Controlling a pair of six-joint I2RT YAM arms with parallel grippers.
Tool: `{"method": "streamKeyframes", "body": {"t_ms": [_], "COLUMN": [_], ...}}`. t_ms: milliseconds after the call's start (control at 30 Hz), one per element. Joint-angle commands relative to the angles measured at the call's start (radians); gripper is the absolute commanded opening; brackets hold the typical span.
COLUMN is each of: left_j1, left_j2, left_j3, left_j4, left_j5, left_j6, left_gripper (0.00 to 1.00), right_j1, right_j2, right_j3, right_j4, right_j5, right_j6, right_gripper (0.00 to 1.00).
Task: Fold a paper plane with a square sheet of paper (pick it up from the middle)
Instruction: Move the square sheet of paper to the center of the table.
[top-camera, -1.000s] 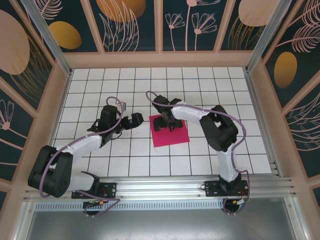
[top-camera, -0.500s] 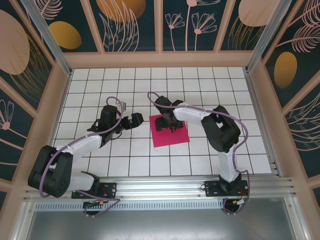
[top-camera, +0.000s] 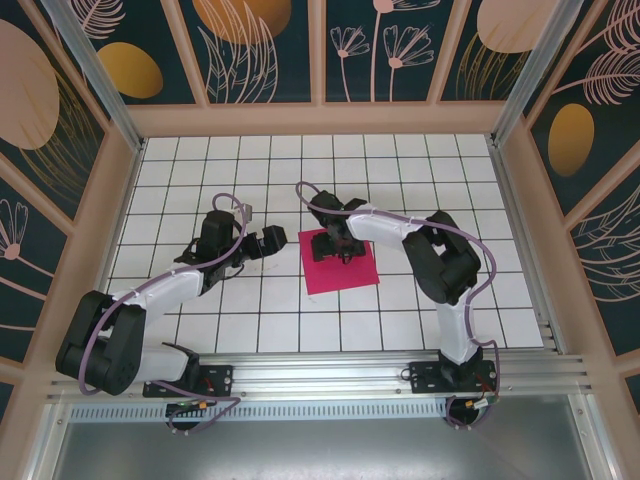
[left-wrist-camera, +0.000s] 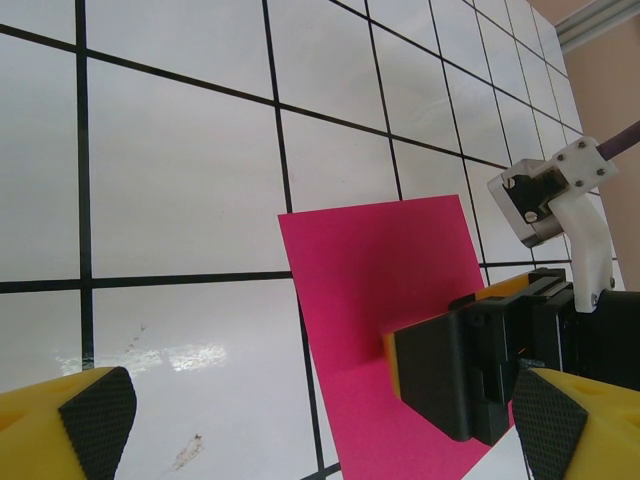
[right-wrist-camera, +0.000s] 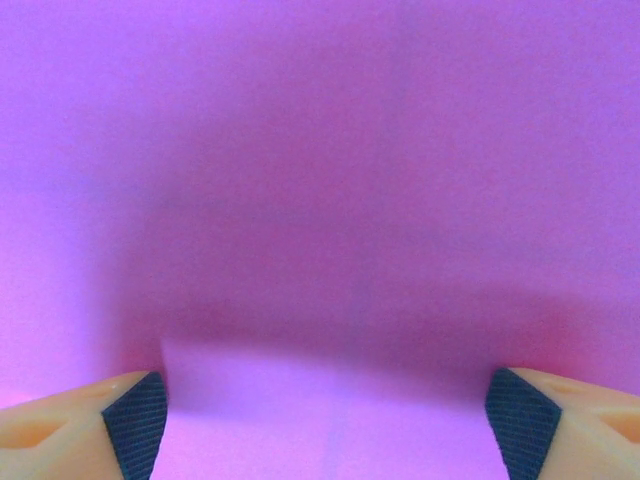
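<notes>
Magenta square sheet of paper (top-camera: 342, 276) flat on tiles (top-camera: 200, 180) | right gripper (top-camera: 336, 249) spread wide over its middle | left gripper (top-camera: 268, 243) agape beside it, empty

The top external camera hangs high behind the arm bases and looks steeply down on the whole tiled surface (top-camera: 270, 320), with the far wall at the top. The left wrist camera rides low over the tiles, facing right past the left arm's fingers (left-wrist-camera: 95, 410) toward the square sheet of paper (left-wrist-camera: 370, 290) and the right arm's fingers (left-wrist-camera: 440, 375). The right wrist camera faces down onto that sheet from very near, blurring it. All three views share the sheet.
</notes>
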Motion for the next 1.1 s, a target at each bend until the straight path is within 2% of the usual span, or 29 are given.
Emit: {"method": "streamKeyframes", "body": {"t_ms": [0,100,467,800,1000,1067], "left_j1": [-0.001,-0.001,-0.001,-0.001,-0.002,-0.001], "left_j2": [0.0,-0.002,-0.013,-0.019,-0.023,-0.021], "left_j3": [0.01,0.007,-0.006,-0.006,-0.011,-0.01], "left_j4": [0.001,0.0,0.002,0.001,-0.001,-0.002], "left_j5": [0.024,0.028,0.02,0.02,0.017,0.017], "left_j6": [0.005,0.004,0.0,-0.001,-0.003,-0.002], "left_gripper": [0.99,0.98,0.99,0.99,0.98,0.98], "right_j1": [0.006,0.007,0.047,0.036,0.026,0.024], "right_j2": [0.035,0.038,0.138,0.127,0.088,0.074], "right_j3": [0.03,0.032,-0.04,-0.06,-0.052,-0.036], "right_j4": [-0.047,-0.042,-0.05,-0.008,0.012,0.006], "right_j5": [-0.034,-0.03,0.012,-0.033,-0.061,-0.055], "right_j6": [0.009,0.004,0.029,0.025,0.033,0.037], "right_gripper": [0.93,0.99,0.99,0.9,0.88,0.82]}}
